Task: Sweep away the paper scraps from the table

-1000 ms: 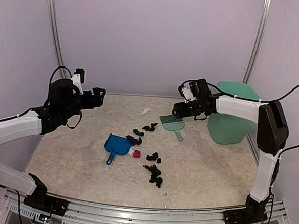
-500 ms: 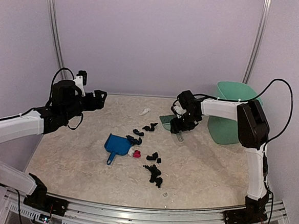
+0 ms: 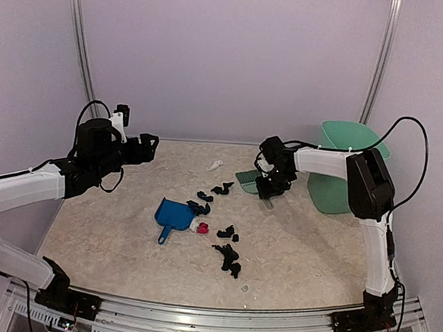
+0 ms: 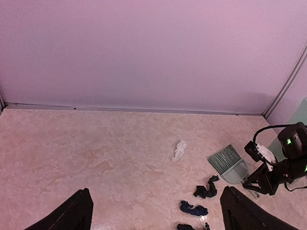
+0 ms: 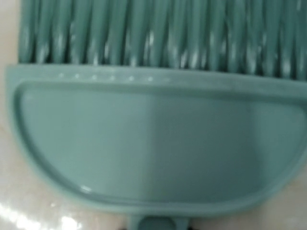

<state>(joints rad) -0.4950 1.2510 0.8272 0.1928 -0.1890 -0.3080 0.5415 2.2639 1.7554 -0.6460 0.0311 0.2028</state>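
Observation:
Black paper scraps (image 3: pixel 226 257) lie scattered across the middle of the table (image 3: pixel 314 248), with a pink-red one (image 3: pixel 202 228) by the blue dustpan (image 3: pixel 171 216) and a white one (image 3: pixel 215 165) farther back. My right gripper (image 3: pixel 269 191) is down on the handle of the green brush (image 3: pixel 247 181). The brush head (image 5: pixel 153 139) fills the right wrist view and its fingers are hidden there. My left gripper (image 3: pixel 151 142) hovers open at the back left, its fingers (image 4: pixel 79 211) wide apart, pointing toward the white scrap (image 4: pixel 179 150) and black scraps (image 4: pixel 206 189).
A tall mint-green bin (image 3: pixel 342 178) stands at the back right, just beyond the right arm. Walls enclose the table on three sides, and a metal rail (image 3: pixel 219 306) runs along the near edge.
The right arm dropped from above the brush down onto its handle. The left arm has barely moved.

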